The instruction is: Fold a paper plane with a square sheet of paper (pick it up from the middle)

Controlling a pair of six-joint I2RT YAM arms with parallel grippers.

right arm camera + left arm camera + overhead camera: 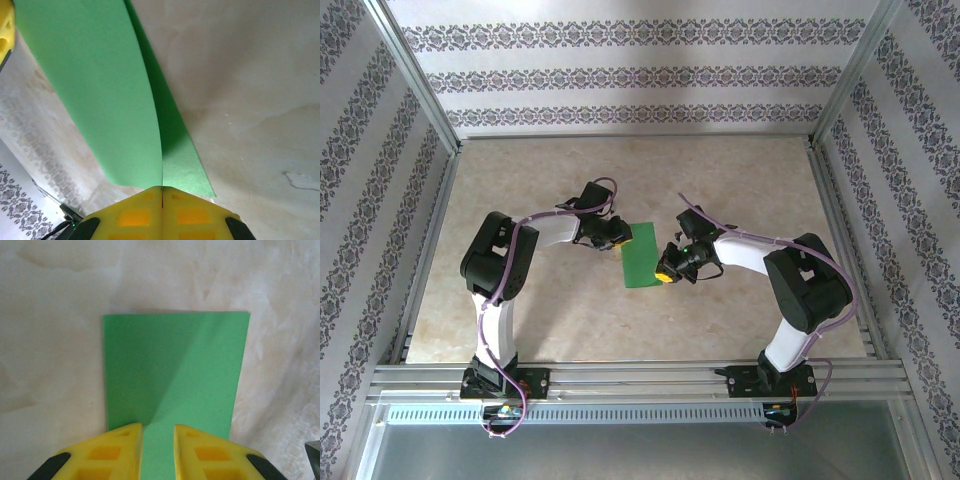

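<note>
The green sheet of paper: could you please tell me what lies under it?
The folded green sheet of paper lies on the marbled table. Its upper flap, pinched by the right gripper, arches over the lower layer. The table beneath that layer is covered.

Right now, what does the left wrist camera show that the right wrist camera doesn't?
Left wrist: the green sheet with its far edge and both far corners in sight, and the left fingers parted over its near edge. Right wrist: the right fingers shut on the paper, one layer curving up over the other, plus a strip of patterned wall. Both: green paper, yellow fingers, the beige table.
</note>
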